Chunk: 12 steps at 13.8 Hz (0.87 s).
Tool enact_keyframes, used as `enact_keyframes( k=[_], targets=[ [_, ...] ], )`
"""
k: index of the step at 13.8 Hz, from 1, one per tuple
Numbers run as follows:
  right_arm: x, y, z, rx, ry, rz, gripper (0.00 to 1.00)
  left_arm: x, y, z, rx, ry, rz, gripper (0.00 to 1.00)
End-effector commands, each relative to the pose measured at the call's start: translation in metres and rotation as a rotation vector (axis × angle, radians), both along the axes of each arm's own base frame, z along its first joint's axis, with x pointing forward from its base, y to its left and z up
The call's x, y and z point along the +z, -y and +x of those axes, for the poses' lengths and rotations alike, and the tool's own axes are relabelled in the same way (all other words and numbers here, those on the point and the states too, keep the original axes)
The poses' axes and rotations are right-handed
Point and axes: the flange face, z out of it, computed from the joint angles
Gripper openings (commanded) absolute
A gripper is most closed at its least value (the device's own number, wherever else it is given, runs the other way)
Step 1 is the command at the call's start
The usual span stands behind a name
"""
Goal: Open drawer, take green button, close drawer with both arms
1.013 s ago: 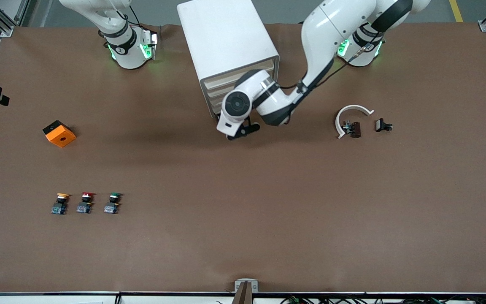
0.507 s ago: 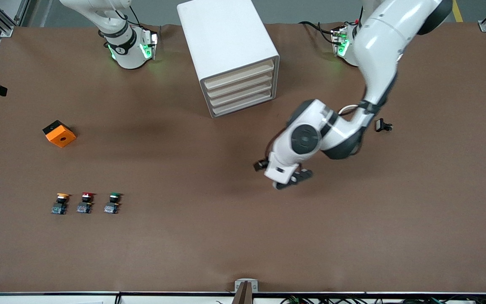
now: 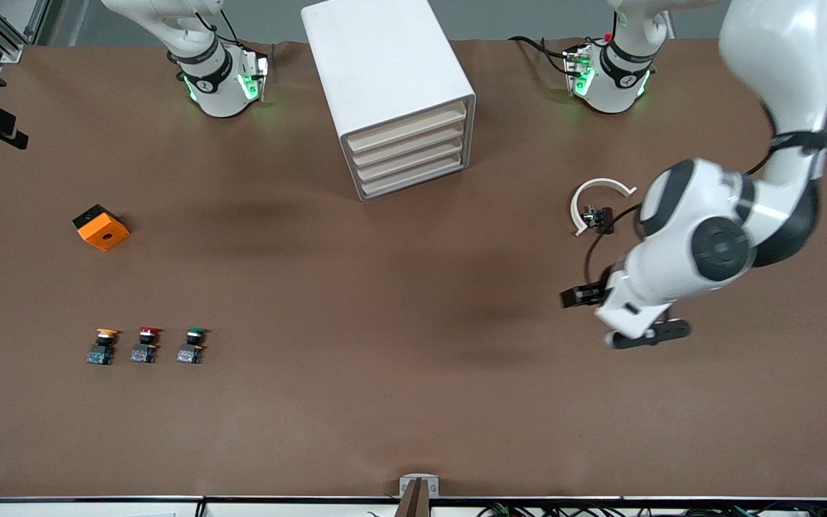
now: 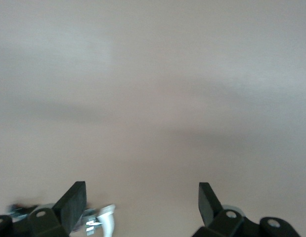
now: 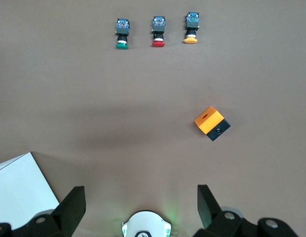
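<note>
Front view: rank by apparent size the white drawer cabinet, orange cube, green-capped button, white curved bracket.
1. White rounded drawer cabinet
2. White curved bracket
3. Orange cube with a black side, close to the bracket, ranking unsure
4. Green-capped push button

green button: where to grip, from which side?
Grip the green button across its black body, between cap and blue-grey base, coming straight down. It lies on its side, beside the red button, so set the fingers along the gap, not across the row. Both grippers are open and away.

3 buttons (image 3: 144, 345) nearer than cabinet (image 3: 390, 93)
</note>
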Motion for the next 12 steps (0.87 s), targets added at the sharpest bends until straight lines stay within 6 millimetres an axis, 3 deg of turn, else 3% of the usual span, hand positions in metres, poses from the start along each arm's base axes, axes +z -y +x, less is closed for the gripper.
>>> enact_keyframes(
  k=[1,4,6,10,12],
  targets=[
    [0.014,0.007,-0.017,0.0,0.034,0.007,1.0,0.04,-0.03,-0.039,-0.027,0.01,0.079,1.0],
    [0.011,0.003,-0.021,0.006,0.034,0.01,1.0,0.092,-0.081,-0.08,-0.129,0.058,0.096,1.0],
    [0.01,-0.004,-0.019,0.02,0.037,0.012,1.0,0.116,-0.117,-0.093,-0.154,0.077,0.074,1.0],
    [0.01,-0.003,-0.022,0.025,0.041,0.013,1.0,0.136,-0.164,-0.1,-0.16,0.093,0.07,1.0],
    [0.011,-0.002,-0.022,0.049,0.046,0.014,1.0,0.141,-0.172,-0.099,-0.155,0.105,0.062,1.0]
  ],
)
